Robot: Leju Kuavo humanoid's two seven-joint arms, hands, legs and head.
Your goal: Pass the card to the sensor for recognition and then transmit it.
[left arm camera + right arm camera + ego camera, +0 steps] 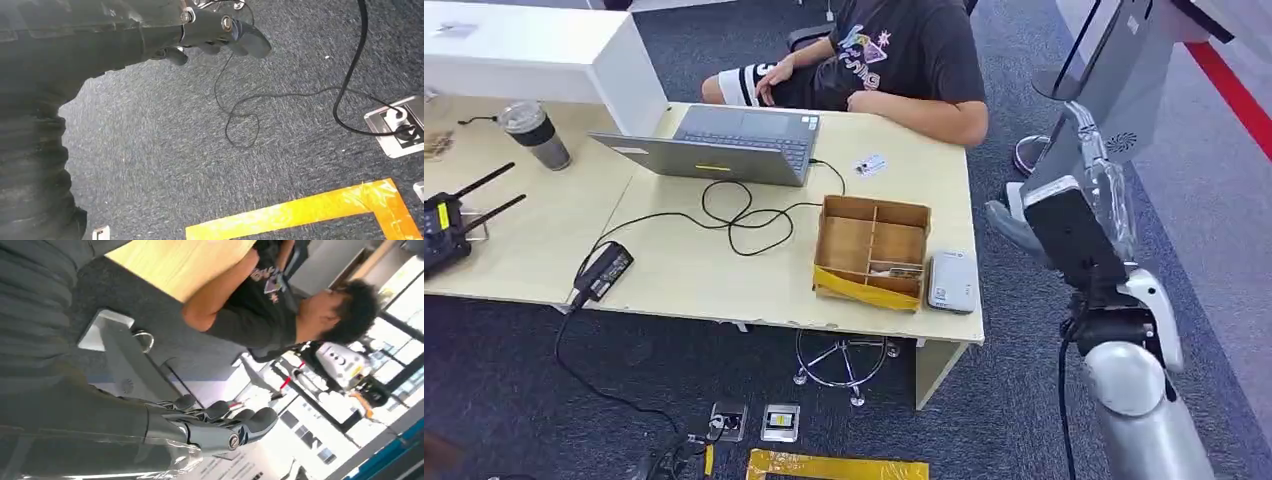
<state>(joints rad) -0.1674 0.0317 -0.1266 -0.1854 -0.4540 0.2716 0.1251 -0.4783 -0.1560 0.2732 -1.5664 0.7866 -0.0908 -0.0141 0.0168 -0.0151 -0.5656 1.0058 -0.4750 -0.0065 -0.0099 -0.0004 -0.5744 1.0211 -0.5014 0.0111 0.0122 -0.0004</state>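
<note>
One small white card (pixel 870 165) lies flat on the pale wooden desk (pixel 684 270), at about 1 o'clock from the compartmented cardboard box (pixel 872 250), long axis running roughly 8 to 2 o'clock. Beside the box's right wall rests a grey rounded-rectangle sensor (pixel 951 281). Raised off the desk's right end, the right hand (pixel 1092 170) is the nearer, card at its 9 o'clock, fingers nearly straight, side by side, holding nothing. Over carpet, the left hand (pixel 220 35) hangs, fingers loosely curled, empty.
</note>
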